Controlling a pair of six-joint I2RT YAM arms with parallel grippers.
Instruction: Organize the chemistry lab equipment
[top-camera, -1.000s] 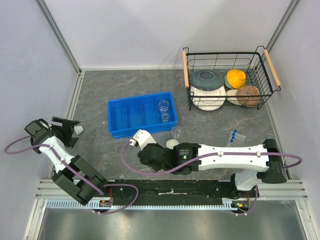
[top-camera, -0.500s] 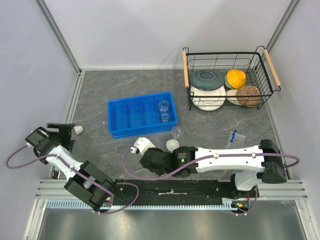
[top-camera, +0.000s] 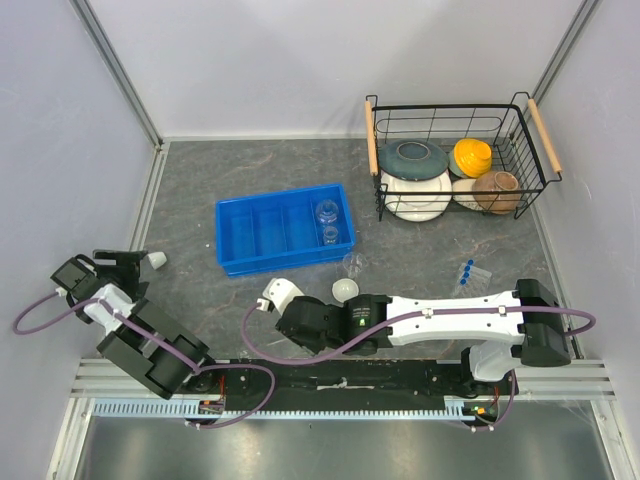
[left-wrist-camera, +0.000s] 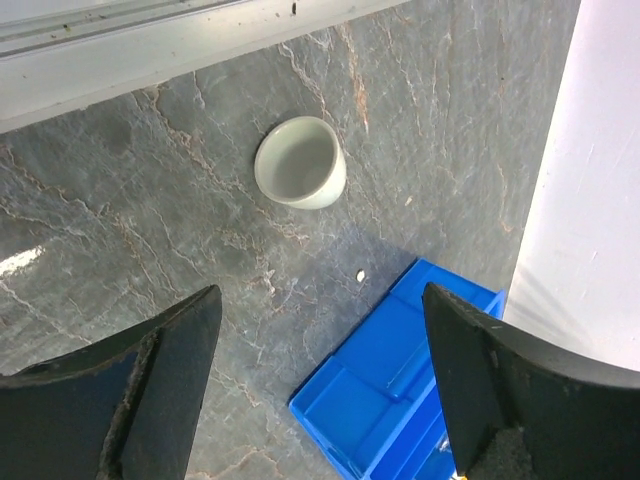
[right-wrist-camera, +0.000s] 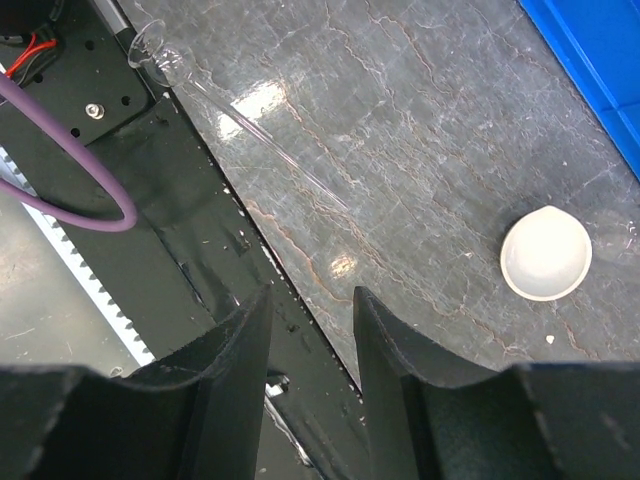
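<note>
Grey marbled tabletop (top-camera: 200, 180), white walls. Nearest: right gripper (right-wrist-camera: 312, 300), jaws partly apart, nothing in them. Glass rod (right-wrist-camera: 268, 147) lies flat ahead, axis diagonal, flared end twd the arm bases. Left gripper (left-wrist-camera: 320, 305) has its jaws spread wide just short of the tiny white cup (left-wrist-camera: 300, 162), which lies on its side by the left edge. Prob lining up a grab.

Left of the blue tray (top-camera: 285, 228), the tabletop (top-camera: 200, 170) lies open around a small cup (top-camera: 157, 260); a wire basket (top-camera: 455, 160) stands to its right.

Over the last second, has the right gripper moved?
Yes. The right gripper has slid toward the near edge, away from the blue tray, in the top view.
</note>
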